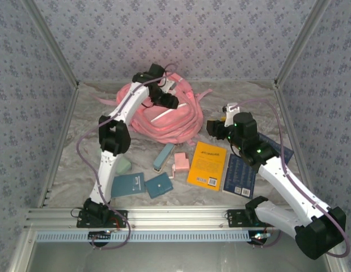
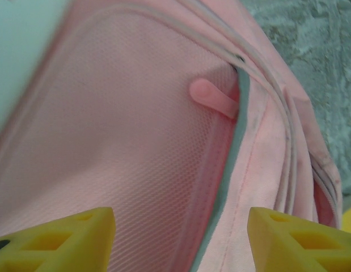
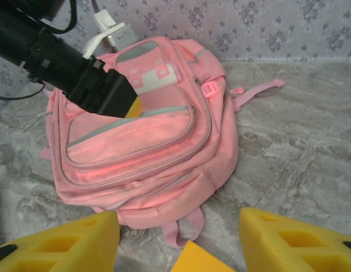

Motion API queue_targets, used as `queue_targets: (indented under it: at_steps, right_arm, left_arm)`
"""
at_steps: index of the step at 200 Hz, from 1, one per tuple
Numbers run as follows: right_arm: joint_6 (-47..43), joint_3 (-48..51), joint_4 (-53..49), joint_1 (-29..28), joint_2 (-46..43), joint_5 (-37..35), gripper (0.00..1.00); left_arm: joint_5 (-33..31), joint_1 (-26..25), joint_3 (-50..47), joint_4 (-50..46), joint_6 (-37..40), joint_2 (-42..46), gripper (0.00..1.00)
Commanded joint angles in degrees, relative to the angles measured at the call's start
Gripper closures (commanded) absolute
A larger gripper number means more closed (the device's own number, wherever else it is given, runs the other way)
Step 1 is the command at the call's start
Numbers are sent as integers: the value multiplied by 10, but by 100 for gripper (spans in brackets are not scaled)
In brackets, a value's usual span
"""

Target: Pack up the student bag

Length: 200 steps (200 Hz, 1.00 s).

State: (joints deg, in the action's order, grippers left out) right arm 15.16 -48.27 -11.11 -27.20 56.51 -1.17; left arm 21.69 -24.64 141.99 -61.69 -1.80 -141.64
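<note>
Student bag (image 3: 152, 153): laid flat with the front pockets up, ahead of both pairs of jaws; close under the left ones, well apart from the right ones.
Yellow book (image 1: 206, 165): left unpacked on the table (image 1: 84, 147), just beside the right jaws and far behind the left ones.
Left gripper (image 2: 181, 238): the jaws are held partly apart over the pocket fabric; nothing is gripped.
Right gripper (image 3: 178, 238): the jaws are held apart and empty.
Zip pull (image 2: 212, 97): seen ahead of the left jaws, slightly toward their right finger.
Risk: loose fabric may be pinched instead of the pull, because the tab is small and soft; the bag could then be dragged and not opened.
</note>
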Motion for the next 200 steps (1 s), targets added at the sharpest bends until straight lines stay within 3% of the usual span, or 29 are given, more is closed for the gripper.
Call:
queue_targets:
  at_steps: [1,90,134,149,175,200]
  right_arm:
    - [27,-14,-40,-9,-5,17,41]
    - [27,8,-22,-16,40,35,44]
    - [33,16,-17,-20,42,39,45]
    - [35,20,-15,-23,41,39,46]
    - [31,21,-22,-30,40,31,48]
    - [0,21,-23,-46,39,34,49]
  left_arm:
    - [85,-1,5,-15,-11,-6,39]
    - [106,-24,-71,6,-3,29,60]
    - [59,-25,-82,10,4,28,64]
    - [41,-24,-74,13,1,23,73]
    - [55,-24,-50,15,-7,17,100]
    - [94,-19,-34,23,-23,35,100]
